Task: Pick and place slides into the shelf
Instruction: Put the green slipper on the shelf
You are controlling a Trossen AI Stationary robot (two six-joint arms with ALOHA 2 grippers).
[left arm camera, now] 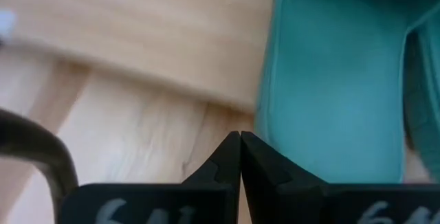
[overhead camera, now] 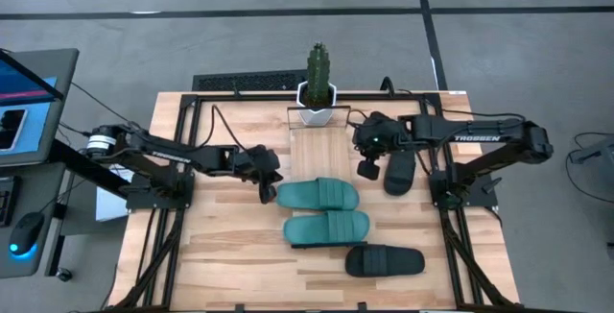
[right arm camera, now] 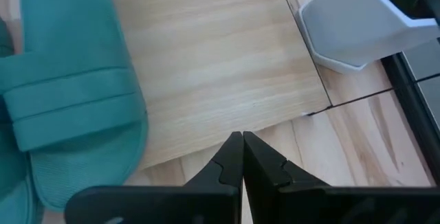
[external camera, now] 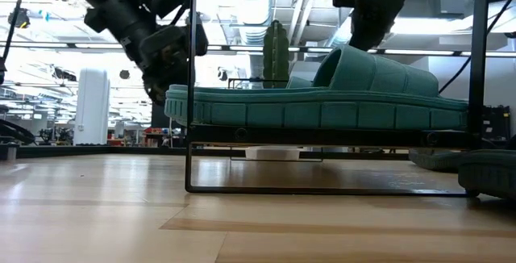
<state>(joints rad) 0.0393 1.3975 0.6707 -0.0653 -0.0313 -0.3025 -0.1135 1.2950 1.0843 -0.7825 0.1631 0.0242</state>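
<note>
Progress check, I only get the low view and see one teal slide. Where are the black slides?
Observer: Both are off the shelf, on the tabletop: one black slide right of the shelf, the other black slide toward the edge opposite the cactus pot.
Operator: Jaws holding anything?
Observer: No. The left gripper and right gripper have their jaws shut on nothing.
Operator: Second teal?
Observer: The second teal slide lies alongside the first teal slide, on the side toward the pot.
</note>
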